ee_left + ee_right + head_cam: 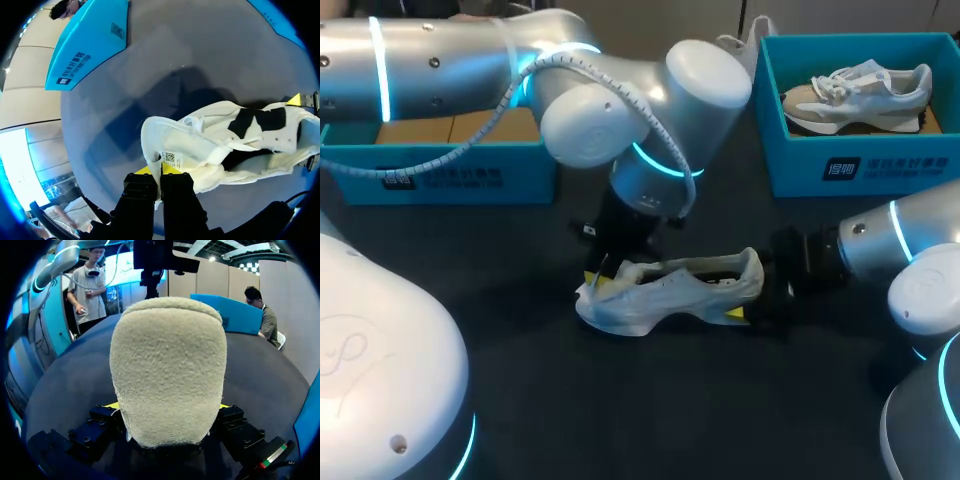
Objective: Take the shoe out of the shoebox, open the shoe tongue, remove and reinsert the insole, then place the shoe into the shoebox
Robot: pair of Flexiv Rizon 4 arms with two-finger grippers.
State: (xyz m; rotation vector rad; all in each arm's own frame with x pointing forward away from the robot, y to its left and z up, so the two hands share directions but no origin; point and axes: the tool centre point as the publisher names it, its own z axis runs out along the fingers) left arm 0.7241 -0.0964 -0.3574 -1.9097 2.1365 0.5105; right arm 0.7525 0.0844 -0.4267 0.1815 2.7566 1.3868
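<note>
A white shoe [670, 290] lies on the dark table, toe to the left, heel to the right. My left gripper [595, 280] hangs over the toe end. In the left wrist view this gripper [161, 170] is shut on the edge of a white flap [185, 145] with a printed label, by its look the tongue folded forward. The shoe's dark opening [260, 122] lies to the right of it. My right gripper [752, 295] stands wide at the heel. In the right wrist view the fuzzy heel [167, 365] fills the gap between its fingers [112, 405], touching both.
A blue shoebox [860, 165] at the back right holds a grey and white sneaker [860, 95]. Another blue box [450, 175] with a brown inside stands at the back left, partly behind my left arm. Bare dark table lies in front of the shoe.
</note>
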